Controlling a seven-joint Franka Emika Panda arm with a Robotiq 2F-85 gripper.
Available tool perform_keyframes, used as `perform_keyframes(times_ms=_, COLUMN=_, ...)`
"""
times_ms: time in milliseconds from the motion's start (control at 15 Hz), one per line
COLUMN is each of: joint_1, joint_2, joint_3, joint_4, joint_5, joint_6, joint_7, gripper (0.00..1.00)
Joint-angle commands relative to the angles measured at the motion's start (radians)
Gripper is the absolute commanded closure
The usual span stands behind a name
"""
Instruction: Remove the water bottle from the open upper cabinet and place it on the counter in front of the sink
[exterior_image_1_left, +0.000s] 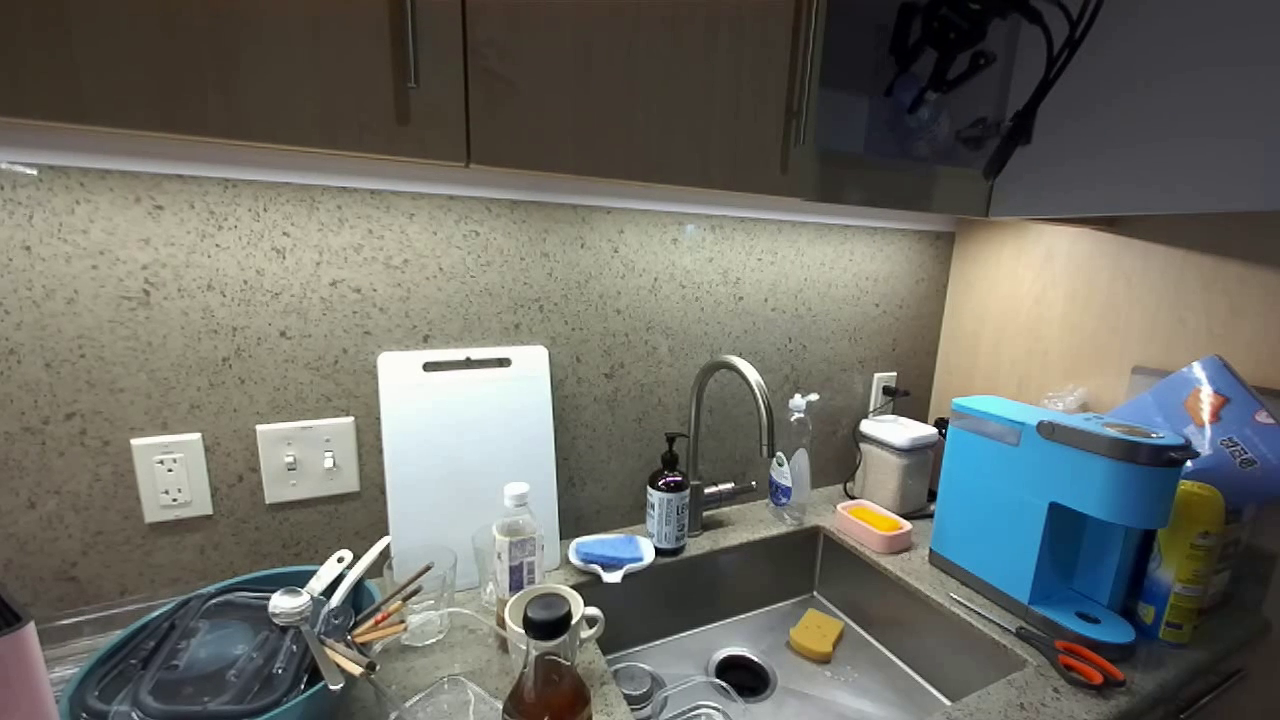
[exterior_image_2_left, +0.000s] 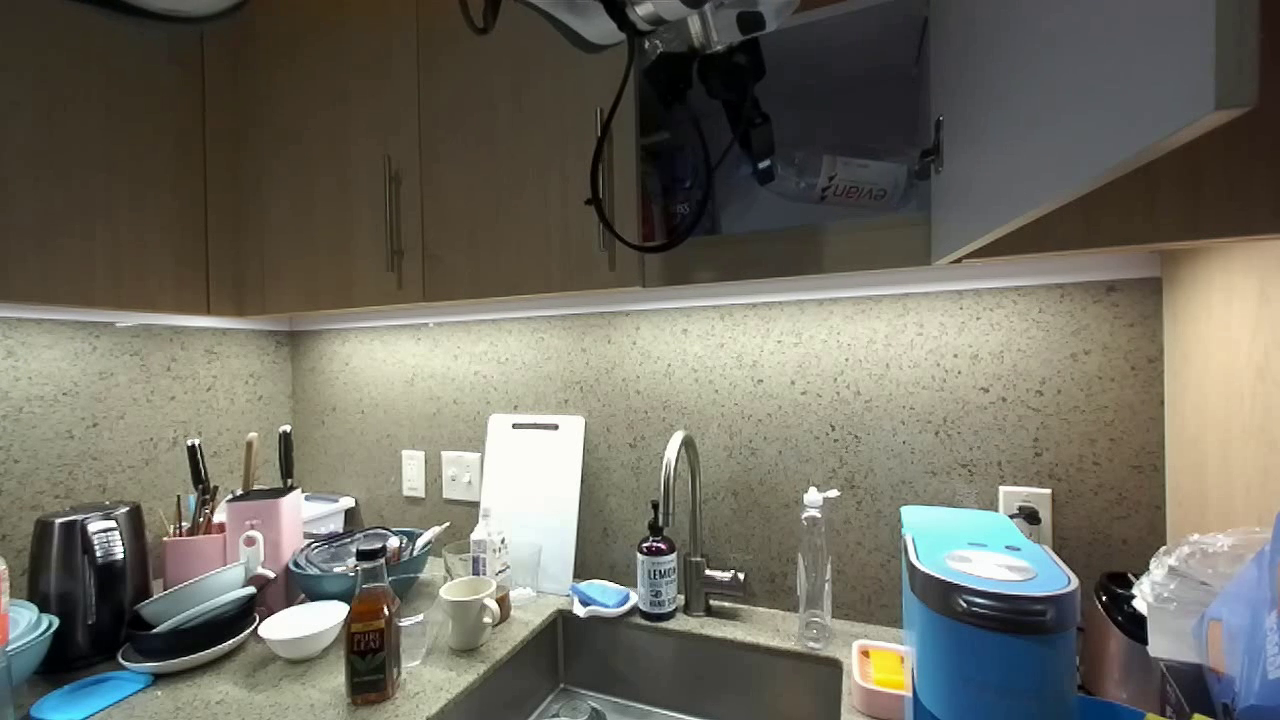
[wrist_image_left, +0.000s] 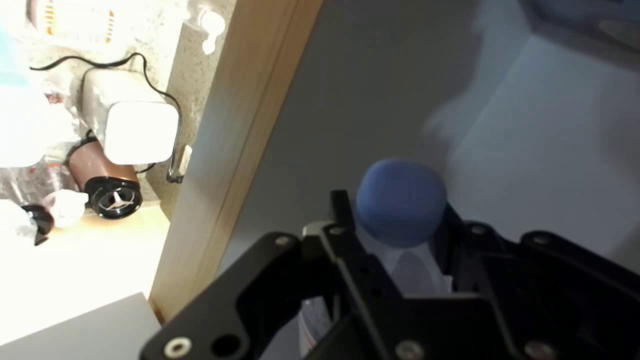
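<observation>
- Gripper (wrist_image_left: 397, 215): the fingers (wrist_image_left: 342, 210) are closed in on either side of the neck of the bottle, just below the cap (wrist_image_left: 402, 202); the bottle is thus held by its capped end.
- Bottle (exterior_image_2_left: 855, 180): contained inside the cabinet, tipped over nearly onto its side. The body is directed away from the gripper, and the lettering of the label is turned upside down. Whether the cabinet floor is touched cannot be told.
- Cabinet (exterior_image_2_left: 850, 90): the door (exterior_image_2_left: 1070, 120) is swung wide and the greyish interior is exposed. In the wrist view, a wooden edge (wrist_image_left: 235, 145) is seen slanting between this interior and the things below.
- Sink (exterior_image_1_left: 700, 590): recessed into the counter (exterior_image_1_left: 1040, 690). A yellow sponge (exterior_image_1_left: 817, 635) is contained in it, near the drain (exterior_image_1_left: 742, 675).
- Faucet (exterior_image_1_left: 697, 510): mounted behind the sink, flanked by the soap dispenser (exterior_image_1_left: 668, 505) and a small clear bottle (exterior_image_2_left: 815, 580) with a white top.
- Blue machine (exterior_image_1_left: 1010, 490): placed on the counter to the right of the sink. Scissors (exterior_image_1_left: 1085, 665) are laid just beside its base.
- Cutting board (exterior_image_1_left: 465, 430): leaned against the backsplash (exterior_image_1_left: 620, 300). A mug (exterior_image_2_left: 468, 612) and a tea bottle (exterior_image_2_left: 370, 640) are placed left of the sink in both exterior views.
</observation>
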Motion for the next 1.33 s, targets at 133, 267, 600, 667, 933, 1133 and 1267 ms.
perform_keyframes(times_ms=133, joint_1=0.002, joint_2=-0.001, joint_3=0.001, joint_4=-0.003, joint_5=-0.006, joint_6=0.001, joint_7=0.007, gripper=0.61)
perform_keyframes(times_ms=267, joint_1=0.0, joint_2=0.003, joint_3=0.002, joint_4=0.0, joint_5=0.005, joint_6=-0.019, joint_7=0.004, gripper=0.86)
perform_keyframes(times_ms=600, joint_1=-0.02, joint_2=-0.075, joint_3=0.022, joint_4=-0.06, joint_5=0.152, joint_6=-0.217, joint_7=-0.179, gripper=0.86)
perform_keyframes(times_ms=667, joint_1=-0.017, joint_2=-0.089, joint_3=0.018, joint_4=-0.064, joint_5=0.161, joint_6=-0.247, joint_7=-0.208, gripper=0.86)
perform_keyframes(times_ms=933, joint_1=-0.009, joint_2=-0.151, joint_3=0.008, joint_4=-0.083, joint_5=0.161, joint_6=-0.342, joint_7=-0.272, gripper=0.86)
perform_keyframes(times_ms=1133, joint_1=-0.007, joint_2=-0.195, joint_3=0.006, joint_4=-0.106, joint_5=0.17, joint_6=-0.39, joint_7=-0.315, gripper=0.86)
perform_keyframes(times_ms=1267, joint_1=-0.007, joint_2=-0.221, joint_3=0.004, joint_4=-0.123, joint_5=0.18, joint_6=-0.404, joint_7=-0.321, gripper=0.86)
